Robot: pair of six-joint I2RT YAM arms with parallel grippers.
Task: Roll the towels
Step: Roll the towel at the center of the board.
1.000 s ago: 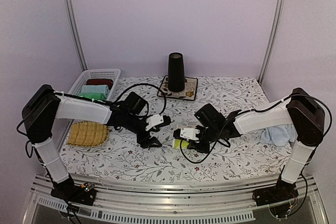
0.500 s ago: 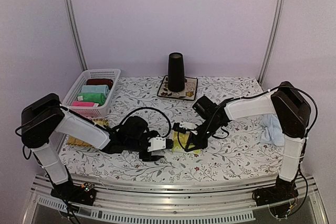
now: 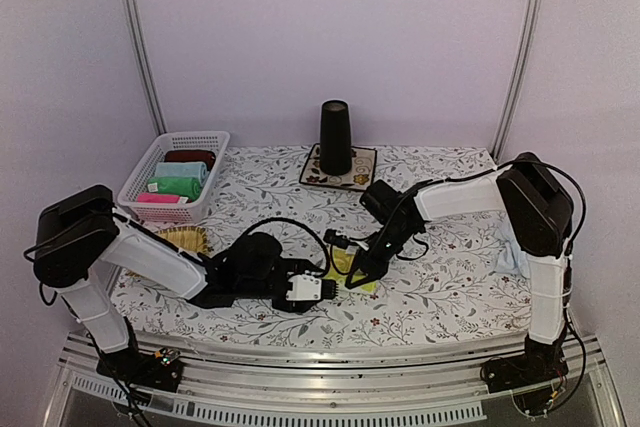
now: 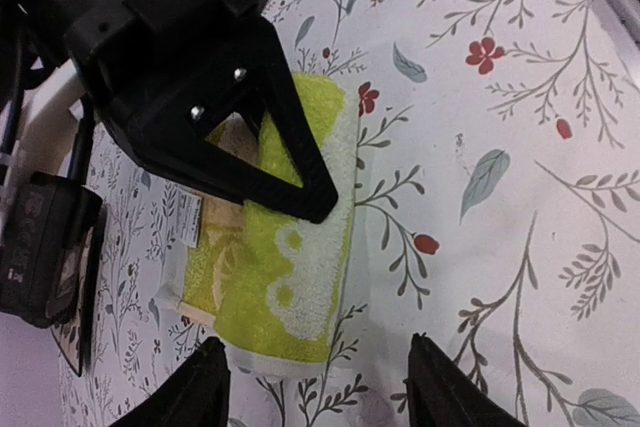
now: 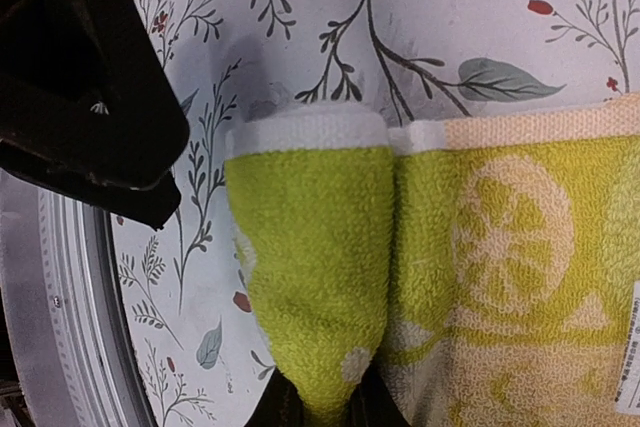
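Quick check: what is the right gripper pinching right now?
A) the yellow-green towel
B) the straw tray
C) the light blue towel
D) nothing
A: the right gripper is closed on a rolled fold of the yellow-green towel, while the light blue towel lies apart, off to the right.

left arm moved a little over the mid tabletop, toward the near edge. left claw now sits low just beside the yellow-green towel, jaws narrower. right arm stretched out, right claw tipped down onto the towel.
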